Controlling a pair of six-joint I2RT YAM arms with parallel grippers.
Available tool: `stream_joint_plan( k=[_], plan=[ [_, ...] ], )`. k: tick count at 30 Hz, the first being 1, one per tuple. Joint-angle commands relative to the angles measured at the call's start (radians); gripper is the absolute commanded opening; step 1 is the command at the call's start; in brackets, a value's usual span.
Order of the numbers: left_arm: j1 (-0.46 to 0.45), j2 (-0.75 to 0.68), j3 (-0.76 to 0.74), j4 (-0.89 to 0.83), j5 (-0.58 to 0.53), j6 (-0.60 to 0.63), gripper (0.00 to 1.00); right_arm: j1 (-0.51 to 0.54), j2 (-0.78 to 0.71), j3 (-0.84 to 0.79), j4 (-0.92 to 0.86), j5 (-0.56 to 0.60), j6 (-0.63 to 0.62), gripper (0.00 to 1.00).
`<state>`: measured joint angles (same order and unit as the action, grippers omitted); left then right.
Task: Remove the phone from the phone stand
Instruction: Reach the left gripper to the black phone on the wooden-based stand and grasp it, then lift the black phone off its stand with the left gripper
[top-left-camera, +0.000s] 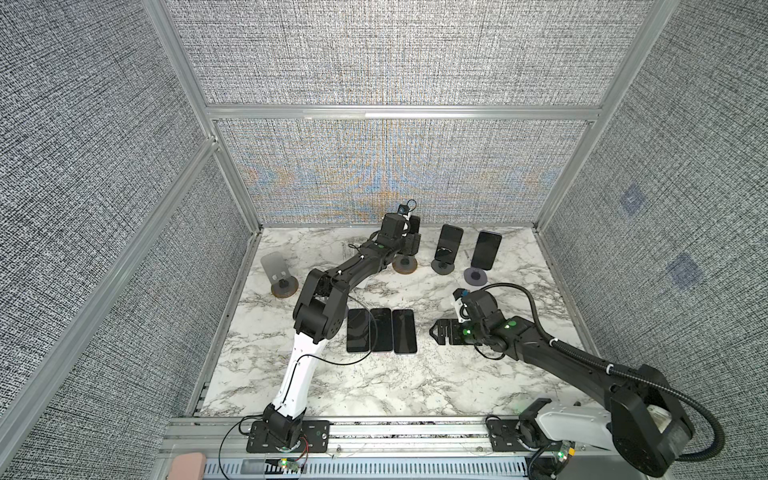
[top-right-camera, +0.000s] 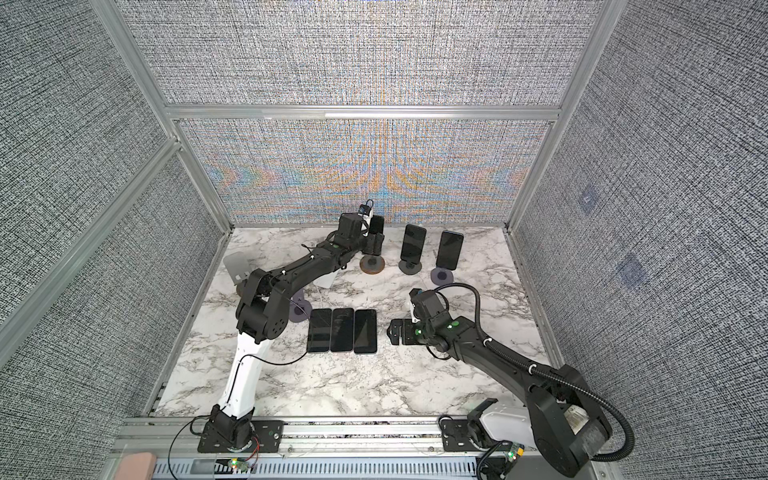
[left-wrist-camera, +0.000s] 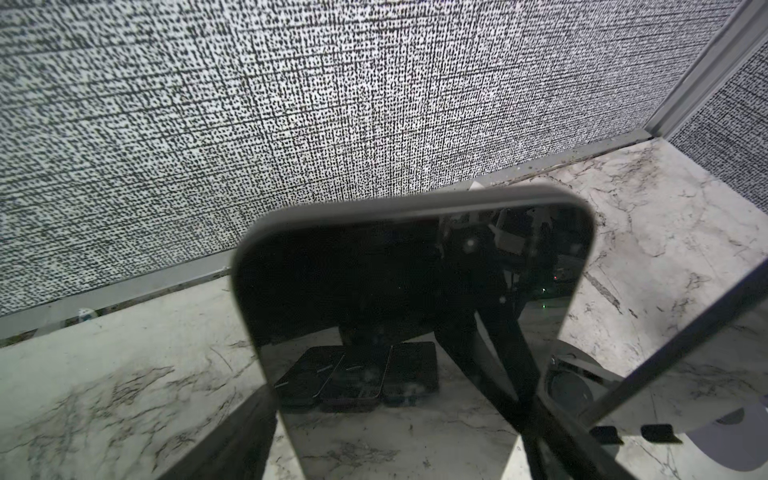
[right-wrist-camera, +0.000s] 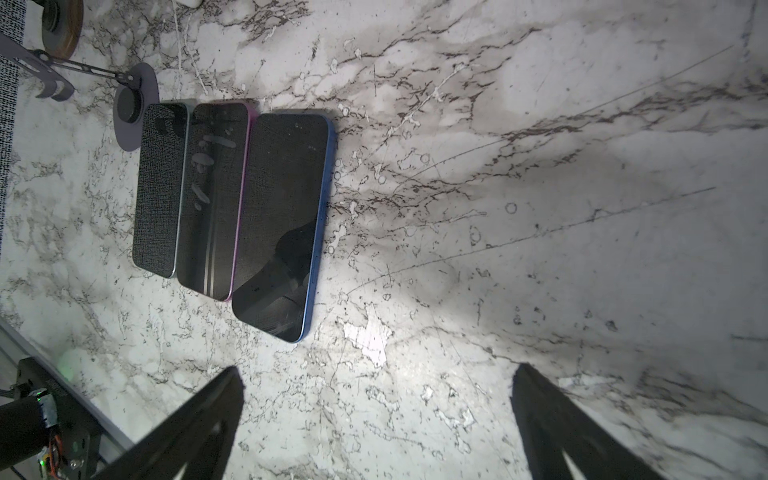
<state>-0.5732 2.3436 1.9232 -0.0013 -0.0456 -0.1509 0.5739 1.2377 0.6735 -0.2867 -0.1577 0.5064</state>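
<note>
Target phone (left-wrist-camera: 374, 282) sits in the phone stand (top-left-camera: 405, 266) close to the far edge of the tabletop (top-left-camera: 415, 386), about midway along that edge. Portrait: long axis runs up out of the cradle, leaning back toward the far wall. The top end is up and the dark screen faces the near edge. Left end effector (top-right-camera: 375, 244) is on it from the front, with its jaws set wide and straddling the phone. In the left wrist view one finger (left-wrist-camera: 249, 440) lies right against the phone's side edge. I cannot tell whether the pads are pressing yet, so grip unconfirmed. Judged step: the grasp, with the lift-out not yet made. The next move calls for a firm pinch across the short axis. It should then pull along the long axis, up and slightly toward the near edge, so the bottom end clears the cradle lip without tipping the round base. Two other phones (top-left-camera: 451, 241) stand on their own stands further along the far edge toward the right corner, near enough to mind. Three phones (top-left-camera: 381, 330) lie flat side by side near the tabletop's centre. Right end effector (right-wrist-camera: 374, 415) hangs over bare marble beside them, jaws fully apart and holding nothing.
</note>
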Motion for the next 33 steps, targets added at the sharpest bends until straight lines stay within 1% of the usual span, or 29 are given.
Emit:
stream_joint_plan(
  k=[1,7,11,17,23,24,25,27,28,33],
  plan=[
    [0.002,0.009,0.015,-0.004,0.004,-0.001,0.87,-0.002,-0.006,0.003,-0.004,0.009,-0.014,0.99],
    [0.003,0.003,0.014,-0.008,0.013,-0.005,0.82,-0.003,-0.012,0.005,-0.011,0.015,-0.016,0.99],
    [0.002,-0.012,0.004,-0.004,0.023,-0.01,0.82,-0.003,-0.013,0.008,-0.015,0.014,-0.019,0.99],
    [0.002,-0.067,-0.031,0.001,0.063,-0.051,0.81,-0.019,-0.032,0.012,0.014,-0.04,-0.031,0.99],
    [0.003,-0.127,-0.045,-0.017,0.078,-0.064,0.8,-0.038,-0.069,0.052,-0.019,-0.059,-0.075,0.99],
    [0.002,-0.123,-0.038,-0.029,0.072,-0.06,0.82,-0.04,-0.074,0.057,-0.027,-0.057,-0.079,0.99],
    [0.002,-0.119,-0.033,-0.038,0.068,-0.054,0.86,-0.042,-0.076,0.061,-0.035,-0.056,-0.083,0.99],
    [0.002,-0.111,-0.03,-0.046,0.059,-0.047,0.97,-0.045,-0.086,0.061,-0.047,-0.055,-0.083,0.99],
    [0.002,-0.107,-0.03,-0.046,0.059,-0.043,0.98,-0.047,-0.088,0.061,-0.051,-0.054,-0.082,0.99],
    [0.002,-0.064,-0.009,-0.039,0.054,-0.037,0.98,-0.053,-0.104,0.047,-0.062,-0.049,-0.08,0.99]
  ],
)
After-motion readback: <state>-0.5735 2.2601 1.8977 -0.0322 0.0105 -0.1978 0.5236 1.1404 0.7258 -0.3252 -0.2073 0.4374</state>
